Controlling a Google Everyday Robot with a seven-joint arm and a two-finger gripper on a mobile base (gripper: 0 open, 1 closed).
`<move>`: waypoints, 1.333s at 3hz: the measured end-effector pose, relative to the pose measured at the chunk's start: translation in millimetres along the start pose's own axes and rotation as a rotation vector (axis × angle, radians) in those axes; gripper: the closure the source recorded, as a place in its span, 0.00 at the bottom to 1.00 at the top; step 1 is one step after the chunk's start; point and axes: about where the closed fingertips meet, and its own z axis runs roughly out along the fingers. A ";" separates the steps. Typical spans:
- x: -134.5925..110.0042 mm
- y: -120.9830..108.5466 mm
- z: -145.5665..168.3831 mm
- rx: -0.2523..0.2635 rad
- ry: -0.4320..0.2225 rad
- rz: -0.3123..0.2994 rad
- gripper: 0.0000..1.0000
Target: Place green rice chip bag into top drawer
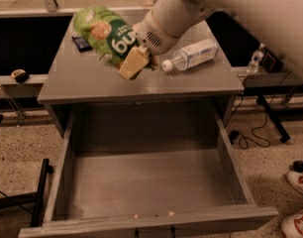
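One green rice chip bag (pixel 104 33) is pinched in my hand (pixel 135 62), jutting up beside it, clear above the surface (pixel 92 83). Light, crinkly and probably slippery, it wants a firm pinch at one end. The top drawer (pixel 141 182) gapes open below my hand.

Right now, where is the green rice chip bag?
Upper left of the camera view: the green rice chip bag sits in the gripper over the table, left of the plastic bottle.
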 end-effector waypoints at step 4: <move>48.4 72.4 -9.9 0.023 0.025 -0.297 1.00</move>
